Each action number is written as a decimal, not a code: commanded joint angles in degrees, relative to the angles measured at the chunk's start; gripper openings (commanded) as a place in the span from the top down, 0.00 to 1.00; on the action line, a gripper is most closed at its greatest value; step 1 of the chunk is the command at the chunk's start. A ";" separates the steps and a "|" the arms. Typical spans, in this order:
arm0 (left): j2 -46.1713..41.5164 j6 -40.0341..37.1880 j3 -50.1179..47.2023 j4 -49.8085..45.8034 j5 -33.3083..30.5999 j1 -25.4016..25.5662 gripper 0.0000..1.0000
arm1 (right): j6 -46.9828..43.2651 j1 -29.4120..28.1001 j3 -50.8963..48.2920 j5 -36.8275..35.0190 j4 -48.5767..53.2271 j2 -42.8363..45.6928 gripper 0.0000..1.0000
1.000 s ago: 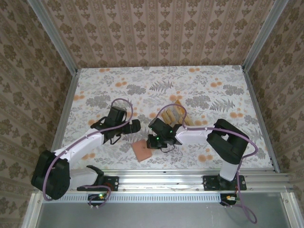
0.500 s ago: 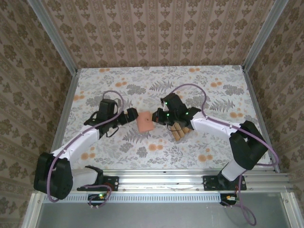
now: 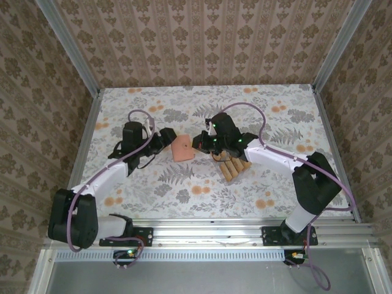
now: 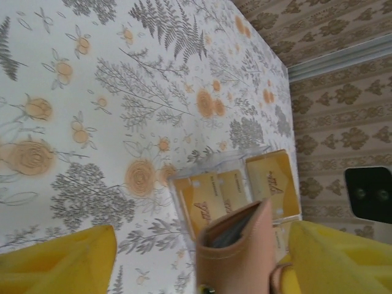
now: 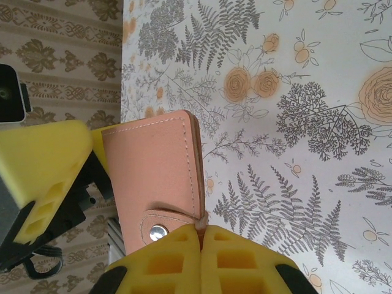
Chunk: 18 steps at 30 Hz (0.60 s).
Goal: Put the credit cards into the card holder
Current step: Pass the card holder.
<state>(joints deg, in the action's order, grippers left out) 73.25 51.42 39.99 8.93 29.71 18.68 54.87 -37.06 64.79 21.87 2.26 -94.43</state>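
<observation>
right jaws clamped on card holder point(image 3: 183, 149) edge, left jaws apart astride it, credit cards point(image 3: 233, 166) nearby, wide table point(image 3: 275, 184) around

I am watching a counter point(image 3: 153, 193) dressed in a white print, with grey ferns and orange flowers spreading out beneath the fingers point(image 5: 214, 236) and on every side of them. Brown patterned wallpaper point(image 3: 202, 43) is rising beyond the fingers at the far side and closing in on both flanks. Aluminium posts point(image 3: 68, 46) are running down the corners, and a metal rail point(image 3: 208, 228) is lying along the near edge behind them.
</observation>
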 commanded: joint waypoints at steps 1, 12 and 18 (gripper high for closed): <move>1.07 1.73 -0.26 4.48 1.58 0.98 0.35 | 1.29 -0.12 1.08 1.97 -2.13 -0.40 1.00; 2.95 2.27 -0.28 6.97 0.78 3.03 0.83 | 1.27 -0.08 -0.46 2.61 -2.92 -0.40 0.92; 2.52 -0.01 0.56 4.46 -0.65 3.25 1.00 | -6.59 -0.33 1.57 -7.40 9.29 3.41 0.52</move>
<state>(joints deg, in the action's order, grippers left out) 76.03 53.28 39.97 14.41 29.93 21.67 52.97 -37.08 64.79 20.32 4.29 -94.13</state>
